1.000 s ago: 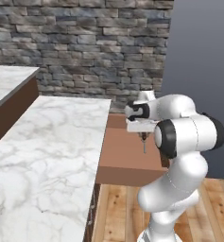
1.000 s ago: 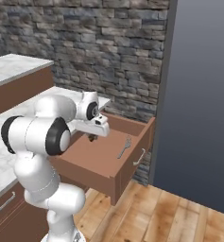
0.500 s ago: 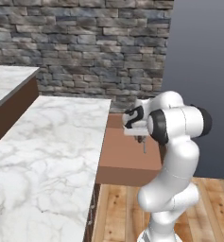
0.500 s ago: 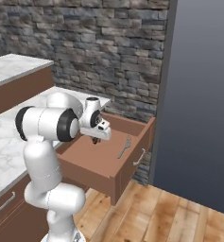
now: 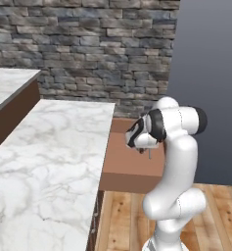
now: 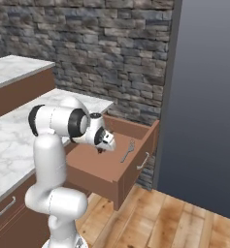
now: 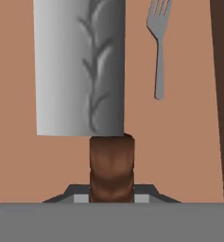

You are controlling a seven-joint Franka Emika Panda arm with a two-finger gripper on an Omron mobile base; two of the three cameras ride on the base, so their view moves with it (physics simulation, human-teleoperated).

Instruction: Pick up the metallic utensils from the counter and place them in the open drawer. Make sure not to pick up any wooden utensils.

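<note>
My gripper (image 7: 111, 193) is shut on the brown handle of a metal cleaver (image 7: 80, 66), whose broad grey blade points away from the hand over the floor of the open drawer (image 7: 189, 142). A metal fork (image 7: 158, 52) lies flat on that floor beside the blade, near the drawer's dark side wall. From the base, the gripper (image 5: 144, 146) (image 6: 103, 145) hangs low inside the open drawer (image 5: 121, 164) (image 6: 134, 167), with the fork (image 6: 127, 151) to its right. The wooden utensils are out of view.
The white marble counter (image 5: 49, 162) (image 6: 9, 140) runs along the left of the drawer, with a raised counter section (image 5: 10, 83) further back. A stone wall (image 5: 98, 54) stands behind. A dark tall panel (image 6: 204, 97) rises to the right of the drawer, above a wooden floor (image 6: 174, 223).
The hand has come down into the drawer with the cleaver still in its grip. The arm's upper joints have swung round above it. The fork has not moved.
</note>
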